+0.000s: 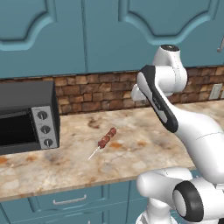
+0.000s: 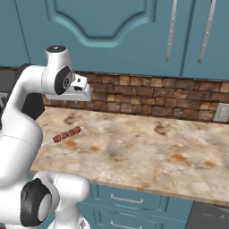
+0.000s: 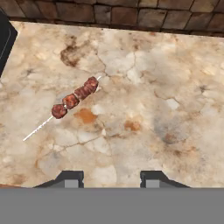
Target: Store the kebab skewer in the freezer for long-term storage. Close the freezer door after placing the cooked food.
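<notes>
Hand view: claw [image 3: 111, 178] open, empty, above surface [image 3: 175, 65]. You risk pushing thin kebab skewer [image 3: 74, 99] sideways unless you line up first.

Arm folded high, hand pointing down

The white arm [image 1: 183, 131] bends up from its base, elbow raised. In the hand view the gripper [image 3: 111, 178] shows two dark fingers [image 3: 70, 178] spread wide apart, with nothing held between them.

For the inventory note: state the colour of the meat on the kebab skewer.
Reddish-brown chunks on the kebab skewer, on a thin pale stick; clearest in the hand view.
</notes>
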